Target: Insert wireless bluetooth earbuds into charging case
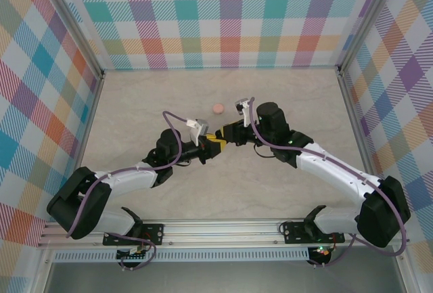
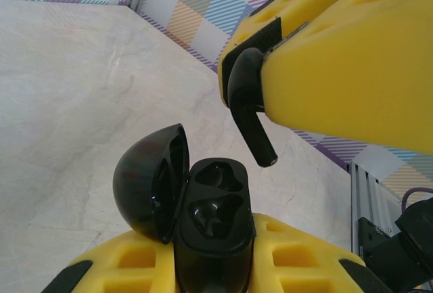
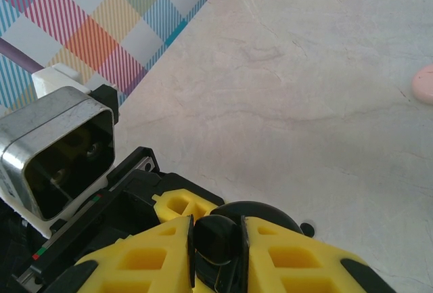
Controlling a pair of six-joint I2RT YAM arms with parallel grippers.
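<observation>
My left gripper (image 2: 213,256) is shut on an open black charging case (image 2: 215,220), held upright with its round lid (image 2: 147,183) swung out to the left. Two dark wells show in the case top. Just above it, a glossy black earbud (image 2: 247,101) hangs stem down, a little above and right of the far well, pinched between the yellow fingers (image 2: 338,56) of my right gripper. In the right wrist view the earbud (image 3: 216,239) sits between the pads of the right gripper (image 3: 218,247), with the case lid (image 3: 265,212) just beyond. From above, both grippers (image 1: 213,143) (image 1: 228,135) meet at mid-table.
A round pale pink case (image 1: 218,108) lies on the marble table beyond the grippers, and also sits at the right wrist view's edge as the pink case (image 3: 425,83). A small black bit (image 3: 308,229) lies on the table by the lid. Checked walls enclose the table.
</observation>
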